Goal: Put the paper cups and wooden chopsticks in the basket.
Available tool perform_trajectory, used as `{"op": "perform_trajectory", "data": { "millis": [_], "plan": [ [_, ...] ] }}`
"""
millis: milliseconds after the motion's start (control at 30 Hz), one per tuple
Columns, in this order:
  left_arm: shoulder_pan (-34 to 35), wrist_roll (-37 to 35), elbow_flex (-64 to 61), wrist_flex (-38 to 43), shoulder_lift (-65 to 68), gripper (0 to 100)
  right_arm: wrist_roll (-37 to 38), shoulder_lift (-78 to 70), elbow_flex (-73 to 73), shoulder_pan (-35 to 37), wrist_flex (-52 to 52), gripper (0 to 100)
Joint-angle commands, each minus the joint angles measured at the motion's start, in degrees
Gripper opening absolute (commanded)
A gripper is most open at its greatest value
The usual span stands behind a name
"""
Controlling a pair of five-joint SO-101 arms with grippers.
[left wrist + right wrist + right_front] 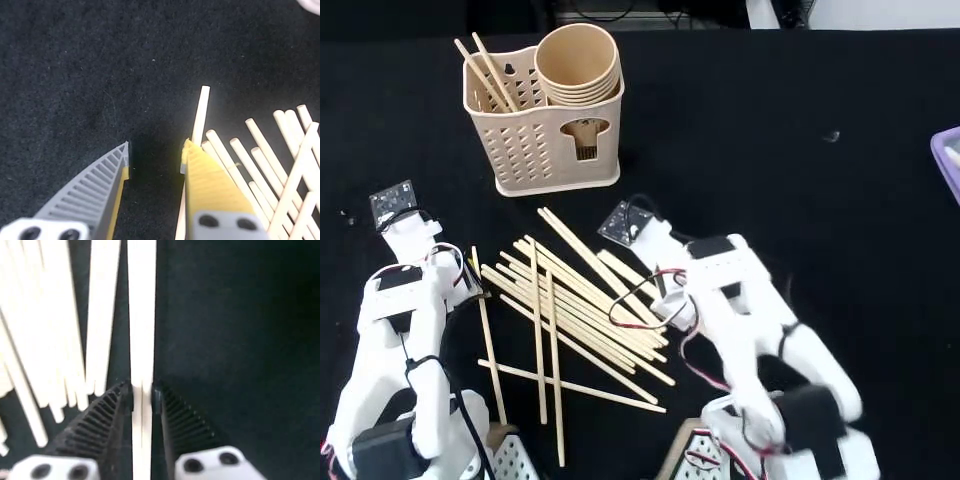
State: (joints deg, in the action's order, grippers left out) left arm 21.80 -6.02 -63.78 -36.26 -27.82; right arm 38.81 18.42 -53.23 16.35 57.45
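Clamping two slim wooden chopsticks (141, 315), the right pincer (142, 388) has ribbed jaws.

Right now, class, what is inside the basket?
The basket holds a stack of paper cups in one compartment and two wooden chopsticks leaning in the other. Its walls cover their lower ends and the basket floor.

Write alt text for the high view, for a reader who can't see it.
Loose chopsticks lie scattered on a black table, with the left arm and right arm at either side of the pile. Behind stands a basket holding stacked cups and two more chopsticks.
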Motion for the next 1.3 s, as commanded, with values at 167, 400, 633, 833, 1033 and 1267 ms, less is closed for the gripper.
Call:
{"op": "perform_trajectory", "data": {
  "millis": [167,400,633,833,1033,1267],
  "plan": [
    [0.0,0.4,0.6,0.3,-1.8,18,0.3,26.7,1.5,0.8,9.0,1.0],
    [0.0,0.2,0.6,0.5,-1.8,18,-9.7,42.9,12.5,13.0,6.4,1.0],
    [0.0,0.3,0.6,0.6,-1.8,18,-27.3,35.9,15.3,18.4,-28.1,1.0],
    [0.0,0.4,0.4,0.6,-1.8,18,-31.6,22.5,21.3,18.5,-50.7,1.0],
    [0.0,0.4,0.4,0.6,-1.8,18,-31.7,4.2,41.4,18.5,-53.2,1.0],
    [0.0,0.4,0.3,0.6,-1.8,18,-31.6,-18.0,61.4,18.5,-53.0,1.1]
  ]
}}
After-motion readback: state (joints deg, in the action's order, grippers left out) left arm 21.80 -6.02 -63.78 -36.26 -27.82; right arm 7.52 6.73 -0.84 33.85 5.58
